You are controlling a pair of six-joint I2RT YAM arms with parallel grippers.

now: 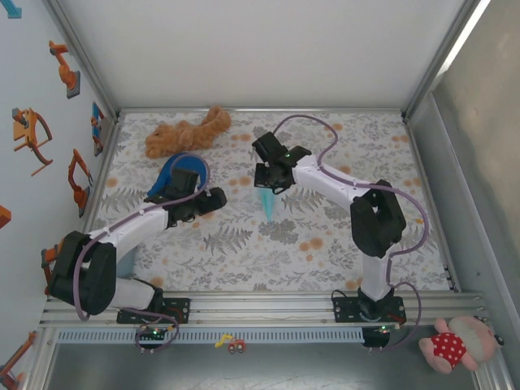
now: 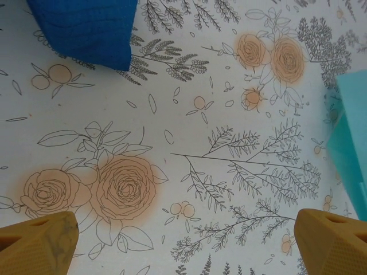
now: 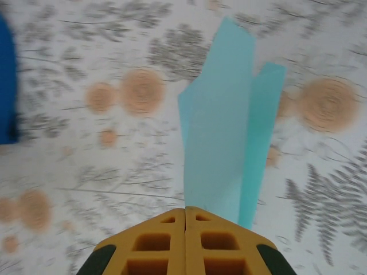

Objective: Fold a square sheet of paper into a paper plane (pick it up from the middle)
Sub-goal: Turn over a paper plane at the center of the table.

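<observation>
The paper plane (image 1: 267,205) is a narrow, pointed fold of light cyan paper near the table's middle. My right gripper (image 1: 268,187) is shut on its upper end. In the right wrist view the two yellow fingers (image 3: 160,240) meet tip to tip at my right gripper (image 3: 184,209), and the paper plane (image 3: 221,132) sticks out beyond them in two layers over the blurred cloth. My left gripper (image 1: 216,197) is open, a little left of the plane. Nothing lies between its fingertips (image 2: 40,243) above the flowered cloth, my left gripper (image 2: 186,246) being apart from the plane (image 2: 351,137) at the right edge.
A dark blue dome-shaped object (image 1: 175,175) sits beside the left arm and appears at the upper left (image 2: 86,28). A brown plush toy (image 1: 187,134) lies at the back. A pink plush toy (image 1: 455,345) lies off the table, front right. Walls stand close on three sides.
</observation>
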